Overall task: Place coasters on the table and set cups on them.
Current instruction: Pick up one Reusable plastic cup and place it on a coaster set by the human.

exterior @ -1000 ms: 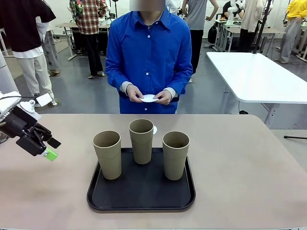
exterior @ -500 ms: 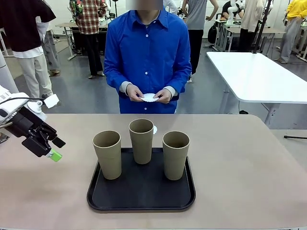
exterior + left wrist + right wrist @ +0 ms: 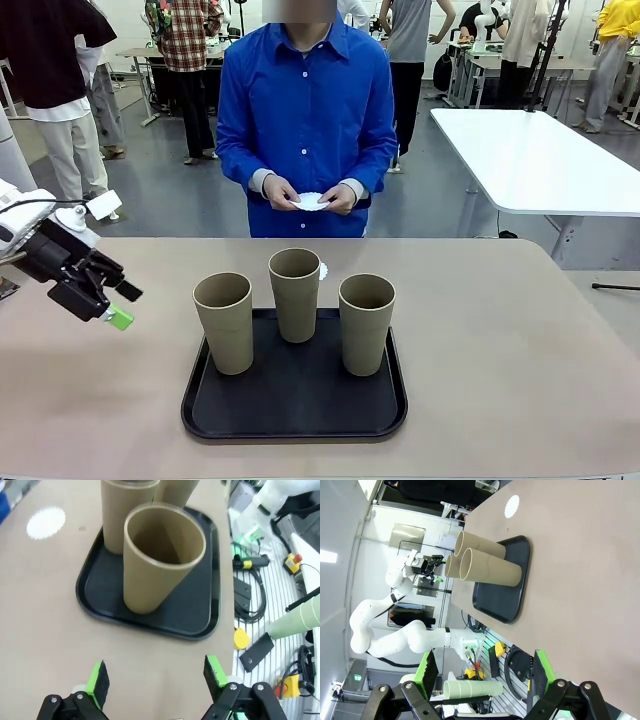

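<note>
Since the three cups look light, stiff and smooth-walled, each standing upright on the black tray near the middle of the table's near edge, a gentle pinch across the wall just below the rim seems safest against tipping. One flimsy paper coaster lies flat behind the tray, and the person's hands hold another. The left gripper hovers off the tray's left edge, jaws apart and empty. The right gripper is likewise spread.

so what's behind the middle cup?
One white coaster lies flat on the table just past the tray. From the front the middle cup covers most of it; the left wrist view shows it whole.
</note>
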You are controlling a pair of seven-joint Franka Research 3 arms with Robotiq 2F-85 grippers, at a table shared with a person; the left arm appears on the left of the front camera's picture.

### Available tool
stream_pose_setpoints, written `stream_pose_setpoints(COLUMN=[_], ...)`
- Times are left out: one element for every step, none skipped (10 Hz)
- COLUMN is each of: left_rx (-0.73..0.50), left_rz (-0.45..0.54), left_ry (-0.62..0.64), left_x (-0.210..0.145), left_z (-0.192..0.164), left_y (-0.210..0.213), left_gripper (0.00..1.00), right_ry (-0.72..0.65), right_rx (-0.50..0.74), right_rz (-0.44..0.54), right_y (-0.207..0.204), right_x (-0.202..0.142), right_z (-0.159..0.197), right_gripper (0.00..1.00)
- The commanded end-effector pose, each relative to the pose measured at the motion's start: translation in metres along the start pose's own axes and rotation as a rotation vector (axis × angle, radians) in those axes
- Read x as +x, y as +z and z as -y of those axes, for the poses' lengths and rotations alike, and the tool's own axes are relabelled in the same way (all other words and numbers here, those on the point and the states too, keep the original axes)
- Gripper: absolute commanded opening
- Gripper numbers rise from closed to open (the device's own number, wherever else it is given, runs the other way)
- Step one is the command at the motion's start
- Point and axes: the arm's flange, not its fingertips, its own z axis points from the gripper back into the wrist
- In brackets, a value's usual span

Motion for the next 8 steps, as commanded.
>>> stream_pose_setpoints(left_rx=[-0.156,-0.212,-0.248,-0.270,-0.262,-0.231,-0.214,-0.190], left_rz=[0.226,0.291,0.343,0.410,0.477,0.528,0.562,0.601], left_ry=[-0.159,-0.206,-0.242,-0.272,-0.300,-0.330,-0.332,-0.336], left_x=[-0.016,-0.024,-0.031,-0.043,-0.053,-0.063,-0.068,-0.075], left_z=[-0.034,-0.047,-0.059,-0.063,-0.065,-0.066,-0.065,-0.061], left_y=[-0.018,-0.022,-0.023,-0.024,-0.026,-0.031,-0.035,-0.043], left_gripper=[1.00,1.00,1.00,1.00,1.00,1.00,1.00,1.00], right_ry=[0.008,0.008,0.008,0.008,0.008,0.008,0.008,0.008], right_rx=[0.015,0.015,0.015,0.015,0.015,0.015,0.015,0.015], right_rz=[0.007,0.007,0.007,0.007,0.007,0.007,0.007,0.007], right_y=[0.000,0.000,0.000,0.000,0.000,0.000,0.000,0.000], right_x=[0.001,0.001,0.001,0.001,0.001,0.001,0.001,0.001], right_z=[0.000,0.000,0.000,0.000,0.000,0.000,0.000,0.000], right_gripper=[1.00,1.00,1.00,1.00,1.00,1.00,1.00,1.00])
